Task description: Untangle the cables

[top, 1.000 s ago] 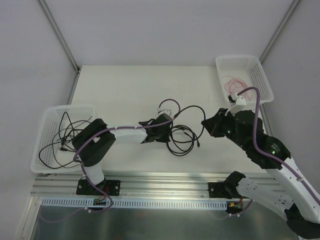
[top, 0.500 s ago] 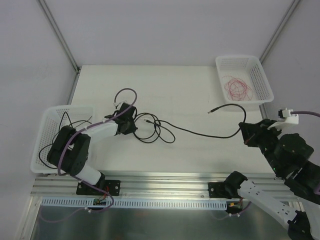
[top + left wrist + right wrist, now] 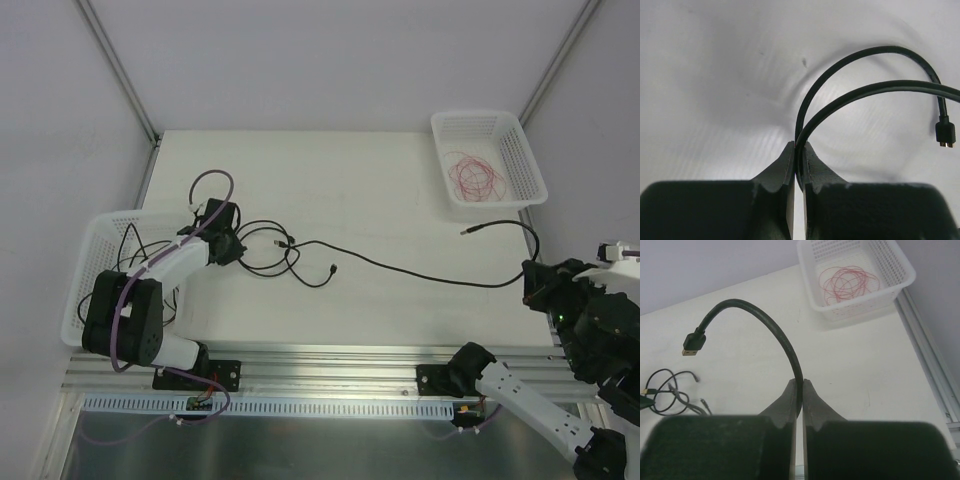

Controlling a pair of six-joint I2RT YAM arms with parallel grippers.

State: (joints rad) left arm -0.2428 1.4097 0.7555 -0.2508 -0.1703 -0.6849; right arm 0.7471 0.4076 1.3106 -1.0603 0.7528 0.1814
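Note:
The black cables form a small tangle (image 3: 285, 255) left of the table's middle. My left gripper (image 3: 236, 250) is shut on two strands of it, seen close in the left wrist view (image 3: 799, 150), with a small plug (image 3: 945, 135) hanging at the right. One long black cable (image 3: 420, 273) runs from the tangle to my right gripper (image 3: 528, 284), which is shut on it near its USB plug (image 3: 466, 230). In the right wrist view the gripper (image 3: 800, 386) pinches this cable and the plug (image 3: 692, 343) arcs up to the left. The red wire (image 3: 475, 172) lies coiled in the right basket.
A white basket (image 3: 495, 118) stands at the back right, also in the right wrist view (image 3: 807, 260). A second white basket (image 3: 95, 235) at the left edge holds more black cables (image 3: 125, 275). The metal rail (image 3: 330, 365) runs along the near edge.
My left gripper has pulled the tangle leftward toward the left basket. My right gripper has pulled its cable end rightward to the table's right edge, drawing the long cable out almost straight.

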